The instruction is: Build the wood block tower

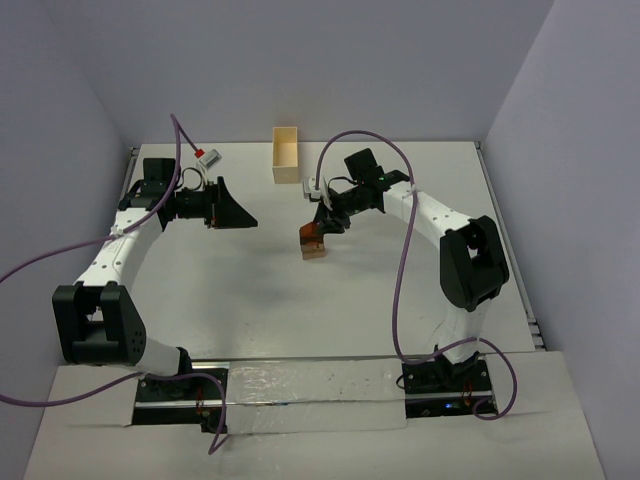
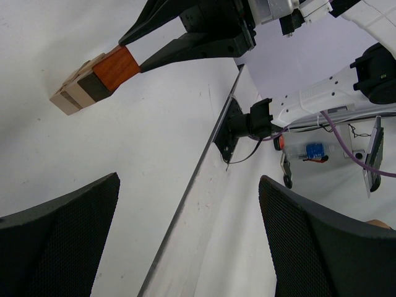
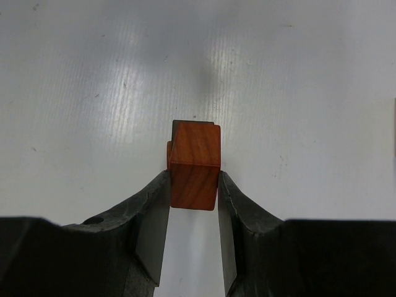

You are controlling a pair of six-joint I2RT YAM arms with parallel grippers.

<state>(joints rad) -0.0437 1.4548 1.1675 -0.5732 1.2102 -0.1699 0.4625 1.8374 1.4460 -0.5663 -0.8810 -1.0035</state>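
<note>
Wooden box [image 1: 287,174] stands beyond the block tower [image 1: 314,243].

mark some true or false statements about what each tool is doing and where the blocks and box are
1. The right tool is shut on a reddish-brown block. True.
2. The left tool holds a tan block. False: it is open and holds nothing.
3. The pale box sits well apart from the blocks. True.
4. The reddish-brown block has no other blocks near it. False: it sits at the end of a stack with tan blocks.
</note>
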